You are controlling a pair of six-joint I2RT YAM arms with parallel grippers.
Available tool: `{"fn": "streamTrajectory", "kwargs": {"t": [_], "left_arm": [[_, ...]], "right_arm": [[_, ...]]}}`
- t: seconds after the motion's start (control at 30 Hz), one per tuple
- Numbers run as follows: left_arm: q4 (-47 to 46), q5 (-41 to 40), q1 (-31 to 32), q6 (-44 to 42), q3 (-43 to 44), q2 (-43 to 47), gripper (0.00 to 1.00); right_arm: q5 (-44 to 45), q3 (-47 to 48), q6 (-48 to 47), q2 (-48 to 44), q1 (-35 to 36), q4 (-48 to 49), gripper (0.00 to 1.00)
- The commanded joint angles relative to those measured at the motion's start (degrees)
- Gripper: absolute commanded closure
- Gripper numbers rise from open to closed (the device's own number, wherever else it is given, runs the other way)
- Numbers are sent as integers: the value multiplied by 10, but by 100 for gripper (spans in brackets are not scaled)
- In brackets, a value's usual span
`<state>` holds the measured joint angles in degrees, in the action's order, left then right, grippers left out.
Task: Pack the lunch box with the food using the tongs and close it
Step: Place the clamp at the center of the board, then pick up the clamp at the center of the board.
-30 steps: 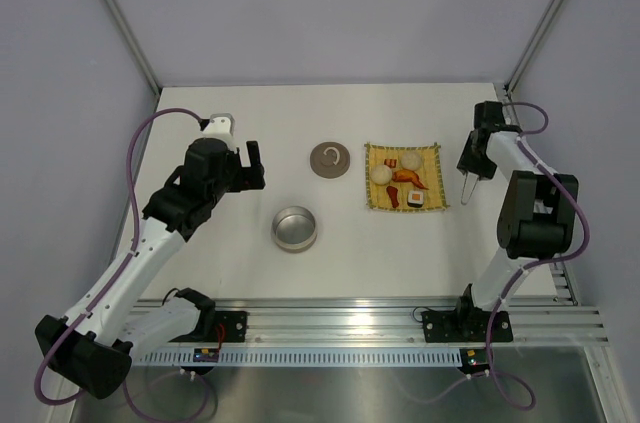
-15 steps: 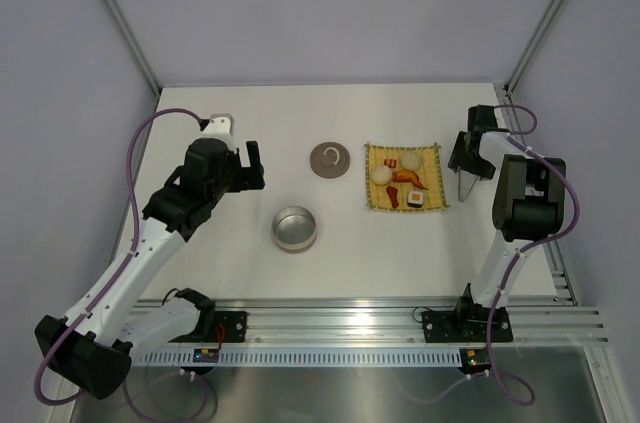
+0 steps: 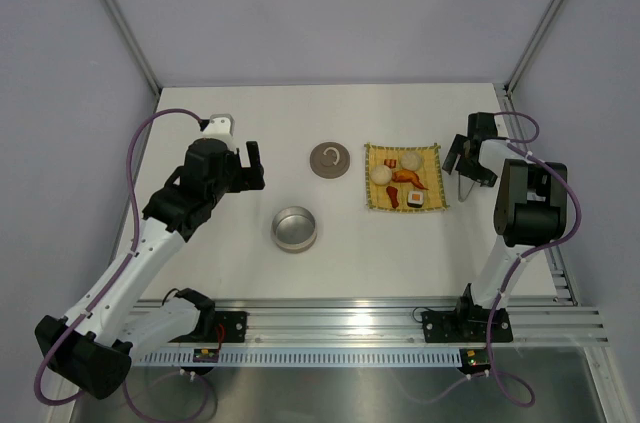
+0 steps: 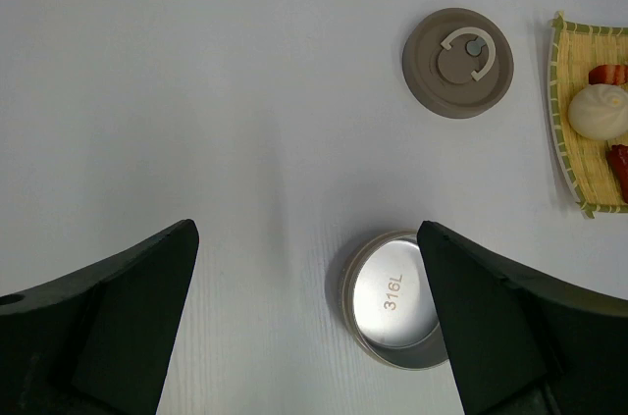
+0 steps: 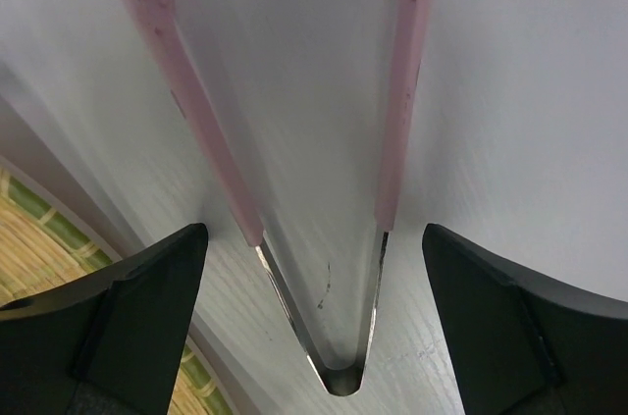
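The lunch box tin (image 3: 295, 229) sits open on the white table (image 3: 230, 263), near the middle and a little to the left. It is empty, and "316L" is stamped on its bare floor. Its grey-brown lid (image 3: 330, 159) lies flat with the ring handle up, apart from the tin, just beyond it and slightly to the right.

The food is all on the yellow woven mat (image 3: 430, 151), which lies to the right of the lid and tin. On it are two cream balls (image 3: 381, 173), an orange piece (image 3: 404, 176), a red sausage bit (image 3: 393, 196) and a white-and-black sushi piece (image 3: 415, 200) at the near edge.

The tongs (image 5: 395, 140) lie on the table right of the mat, close to the table's right edge. Their two pink arms are spread in a V from the metal joint and have nothing between them.

The right gripper (image 5: 312, 233) hangs low over them with its jaws wide. A finger stands outside each arm of the tongs near the joint, and the wrist view shows a gap on both sides, so it grips nothing. A corner of the mat shows beside its left finger.

The left gripper (image 4: 307, 229) hovers over bare table left of the lid and tin. Its jaws are fully spread and empty, and the tin shows just inside its right finger.
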<state>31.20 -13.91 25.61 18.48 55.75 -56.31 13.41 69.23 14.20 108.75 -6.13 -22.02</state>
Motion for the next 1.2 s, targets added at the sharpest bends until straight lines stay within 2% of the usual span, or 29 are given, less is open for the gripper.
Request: {"fn": "streamTrajectory", "kwargs": {"t": [0.0, 0.37, 0.5, 0.83, 0.97, 1.03, 1.13, 1.17], "left_arm": [[-11, -3, 2, 2, 1, 4, 1], [-6, -6, 2, 1, 2, 5, 1], [-2, -9, 2, 0, 3, 7, 1], [1, -10, 2, 1, 5, 8, 1], [0, -9, 2, 1, 7, 5, 1], [0, -9, 2, 2, 9, 3, 1], [0, -6, 2, 2, 11, 2, 1], [0, -5, 2, 2, 12, 2, 1]], "right_arm": [[-8, -29, 18, -34, -4, 32, 2], [-28, -56, 6, -24, -16, 77, 10], [-59, -62, 0, -27, -40, 95, 9], [-86, -60, -25, -13, -40, 99, 11], [-74, -71, -22, -20, -40, 100, 4], [-62, -73, -19, -22, -40, 101, 4], [-53, -72, -16, -17, -40, 101, 9], [-51, -73, -17, -15, -40, 101, 16]]}}
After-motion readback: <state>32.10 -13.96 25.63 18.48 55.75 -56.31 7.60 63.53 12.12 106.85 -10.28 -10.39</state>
